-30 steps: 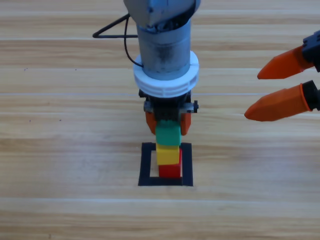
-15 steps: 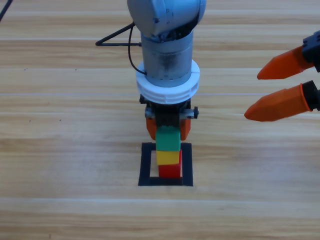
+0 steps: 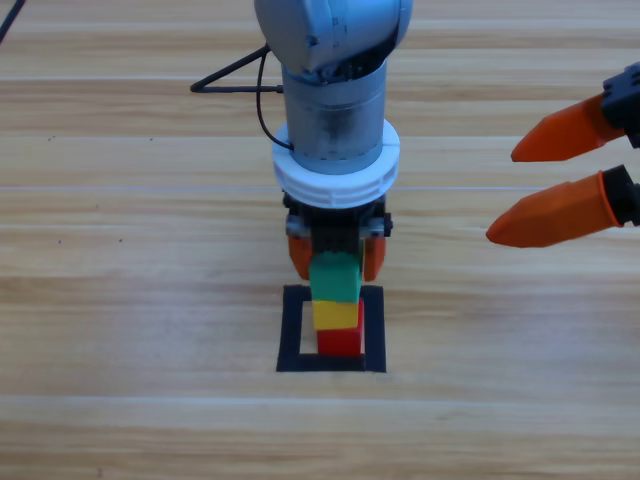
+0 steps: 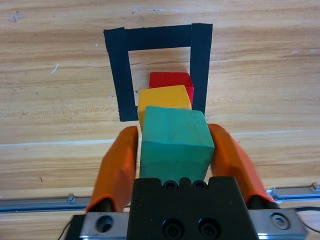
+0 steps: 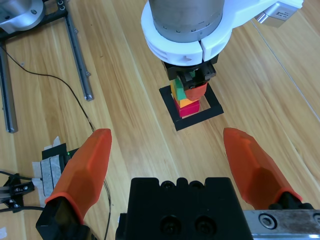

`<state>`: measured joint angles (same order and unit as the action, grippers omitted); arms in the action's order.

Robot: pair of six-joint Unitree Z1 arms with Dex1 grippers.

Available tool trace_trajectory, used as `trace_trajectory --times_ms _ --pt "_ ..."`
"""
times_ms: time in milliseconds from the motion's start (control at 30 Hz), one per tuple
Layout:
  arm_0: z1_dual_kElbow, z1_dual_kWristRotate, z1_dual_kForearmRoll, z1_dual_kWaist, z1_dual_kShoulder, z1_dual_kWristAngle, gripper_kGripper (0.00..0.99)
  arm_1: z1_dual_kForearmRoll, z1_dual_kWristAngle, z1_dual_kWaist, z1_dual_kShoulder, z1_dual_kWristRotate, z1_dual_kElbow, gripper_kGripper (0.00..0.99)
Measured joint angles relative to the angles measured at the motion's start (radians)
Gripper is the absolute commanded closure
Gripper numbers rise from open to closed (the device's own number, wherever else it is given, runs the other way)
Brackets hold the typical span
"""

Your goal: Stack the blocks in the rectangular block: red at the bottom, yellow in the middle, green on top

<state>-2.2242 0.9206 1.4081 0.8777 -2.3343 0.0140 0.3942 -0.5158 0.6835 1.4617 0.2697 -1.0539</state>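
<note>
Three cubes (image 3: 338, 312) stacked: red, yellow, green.

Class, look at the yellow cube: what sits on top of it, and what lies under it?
The green cube sits on the yellow cube, between the left pincer's jaws. Under it is the red cube, mostly covered, inside the black tape frame.

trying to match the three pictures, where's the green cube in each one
High view: green cube at centre, topping the stack under the left gripper.
Left wrist view: green cube low centre, between the orange fingers.
Right wrist view: green cube upper centre, mostly hidden.
Shared landmark: black tape frame.
</note>
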Motion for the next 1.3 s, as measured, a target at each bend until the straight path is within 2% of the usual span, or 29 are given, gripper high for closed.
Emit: trace_trajectory --times_ms 533,767,900,967,1000,1033,1100,1167,1200,1300 --pt "0.003 0.020 0.000 0.013 0.019 0.023 0.000 0.000 0.000 0.003 -0.002 0.000 0.001 0.000" --pt "0.011 -0.013 0.000 0.014 0.240 0.069 0.000 0.000 0.000 0.003 -0.002 0.000 0.001 0.000" --pt "0.129 -0.034 -0.017 0.015 0.433 0.109 0.000 0.000 0.000 0.003 -0.005 0.000 0.001 0.000" --pt "0.435 -0.128 -0.258 0.015 0.627 0.116 0.000 0.000 0.000 0.003 -0.006 0.000 0.004 0.000" --pt "0.519 -0.150 -0.322 0.015 0.674 0.116 0.000 0.000 0.000 0.003 -0.006 0.000 0.005 0.000" --pt "0.681 -0.202 -0.438 0.015 0.771 0.115 0.000 0.000 0.000 0.003 -0.006 0.000 0.006 0.000" --pt "0.859 -0.285 -0.504 0.015 0.911 0.113 0.000 0.000 0.000 0.003 -0.006 0.000 0.006 0.000" --pt "0.894 -0.358 -0.507 0.015 1.017 0.113 0.000 0.000 0.000 0.004 -0.007 0.000 0.006 0.000" --pt "0.922 -0.421 -0.574 0.015 1.089 0.099 0.000 0.000 0.000 0.004 -0.007 0.000 0.006 0.000" --pt "1.002 -0.460 -0.659 0.015 1.115 0.078 0.000 0.000 0.000 0.005 -0.007 0.000 0.006 0.000"
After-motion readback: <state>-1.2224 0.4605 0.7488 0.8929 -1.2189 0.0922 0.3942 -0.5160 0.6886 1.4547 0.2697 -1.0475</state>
